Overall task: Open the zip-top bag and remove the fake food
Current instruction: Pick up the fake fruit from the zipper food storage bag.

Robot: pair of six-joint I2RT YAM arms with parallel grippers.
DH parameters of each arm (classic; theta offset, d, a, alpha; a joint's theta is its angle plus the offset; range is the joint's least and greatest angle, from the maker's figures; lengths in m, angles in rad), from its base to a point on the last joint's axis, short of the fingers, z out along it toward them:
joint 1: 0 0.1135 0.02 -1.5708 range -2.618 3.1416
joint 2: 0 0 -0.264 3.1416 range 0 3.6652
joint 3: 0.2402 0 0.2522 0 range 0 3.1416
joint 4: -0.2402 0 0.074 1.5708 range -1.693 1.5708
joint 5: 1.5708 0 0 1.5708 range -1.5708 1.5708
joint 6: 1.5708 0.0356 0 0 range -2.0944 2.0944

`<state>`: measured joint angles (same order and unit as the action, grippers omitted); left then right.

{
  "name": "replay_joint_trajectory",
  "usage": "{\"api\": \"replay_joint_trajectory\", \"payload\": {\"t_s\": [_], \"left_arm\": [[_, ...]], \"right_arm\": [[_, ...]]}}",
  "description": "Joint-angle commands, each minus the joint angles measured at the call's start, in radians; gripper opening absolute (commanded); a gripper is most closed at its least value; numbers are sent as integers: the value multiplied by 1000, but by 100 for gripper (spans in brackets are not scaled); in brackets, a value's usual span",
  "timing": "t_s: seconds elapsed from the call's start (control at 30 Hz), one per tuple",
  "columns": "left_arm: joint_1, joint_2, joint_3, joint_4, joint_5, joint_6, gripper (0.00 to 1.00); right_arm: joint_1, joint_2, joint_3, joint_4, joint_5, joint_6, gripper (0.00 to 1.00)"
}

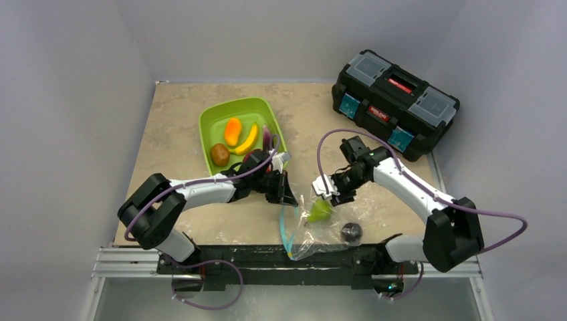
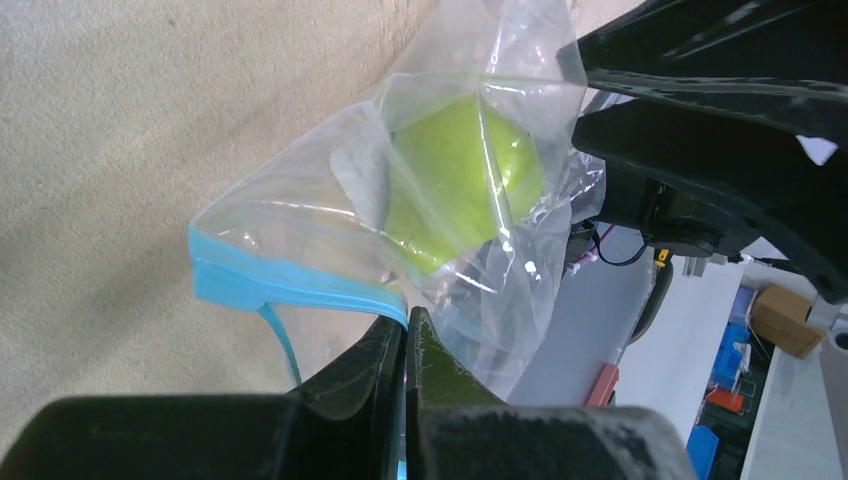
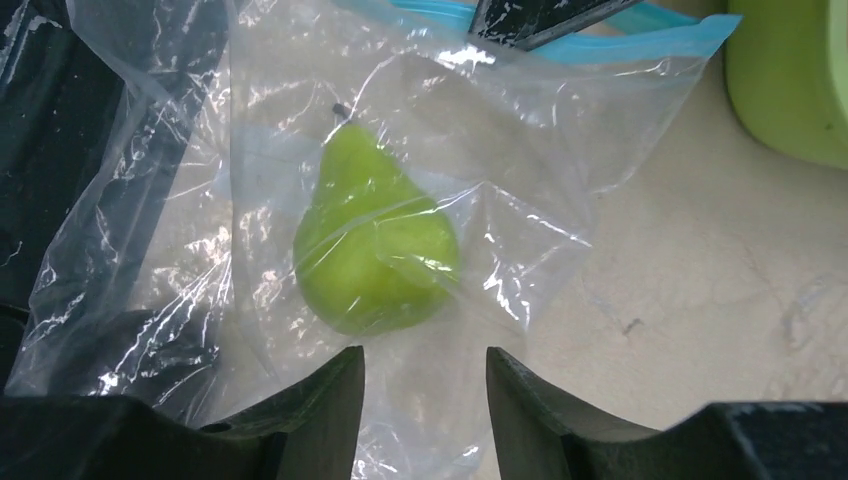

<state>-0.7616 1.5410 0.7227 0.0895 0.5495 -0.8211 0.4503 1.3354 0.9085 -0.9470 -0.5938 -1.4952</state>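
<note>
1. Left gripper [image 1: 287, 198] is pinched onto the zip-top bag [image 1: 304, 234] rim, and the right gripper [image 1: 326, 190] faces it close by. The slot between them is stuffed with bag film and the pear [image 1: 319, 210].
2. Right gripper's jaws stand apart, with the pear straight ahead behind plastic.
3. Green tray [image 1: 202, 137] sits just beside the left gripper's far side, so it's tight there.
4. Plum [image 1: 351, 232] lies near the right gripper's near side, by the bag's edge.
5. Beyond the right gripper it's bare desk [image 1: 307, 124] until the toolbox [image 1: 394, 100], well apart.
</note>
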Motion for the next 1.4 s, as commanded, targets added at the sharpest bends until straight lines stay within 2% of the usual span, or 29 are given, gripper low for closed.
{"api": "replay_joint_trajectory", "payload": {"t_s": [0.0, 0.07, 0.4, 0.63, 0.77, 0.87, 0.93, 0.97, 1.1, 1.23, 1.37], "left_arm": [[-2, -18, 25, 67, 40, 29, 0], [-2, -16, 31, 73, 46, 31, 0], [-3, 4, 73, 51, 48, 49, 0], [-2, 33, 132, 12, 53, 76, 0], [-2, 43, 139, 8, 53, 82, 0], [-2, 49, 134, 12, 52, 78, 0], [-2, 49, 129, 17, 50, 75, 0], [-2, 49, 128, 17, 49, 73, 0], [-1, 40, 120, 27, 48, 61, 0], [7, 35, 103, 90, 66, 14, 0], [16, 39, 81, 139, 75, -20, 0]], "right_arm": [[-1, -36, 69, -134, -87, -58, 49], [6, -35, 67, -134, -114, -56, 51], [28, -12, -48, -1, -21, 7, 55], [84, 43, -116, 183, 53, 161, 49], [105, 79, -131, 257, 93, 218, 36], [116, 109, -129, 321, 105, 283, 14], [117, 120, -127, 375, 112, 362, 2], [116, 121, -124, 408, 116, 402, 0], [113, 114, -95, 453, 87, 504, 0], [88, 70, -35, 305, 11, 385, 26], [12, 4, 35, 142, -82, 251, 42]]}}
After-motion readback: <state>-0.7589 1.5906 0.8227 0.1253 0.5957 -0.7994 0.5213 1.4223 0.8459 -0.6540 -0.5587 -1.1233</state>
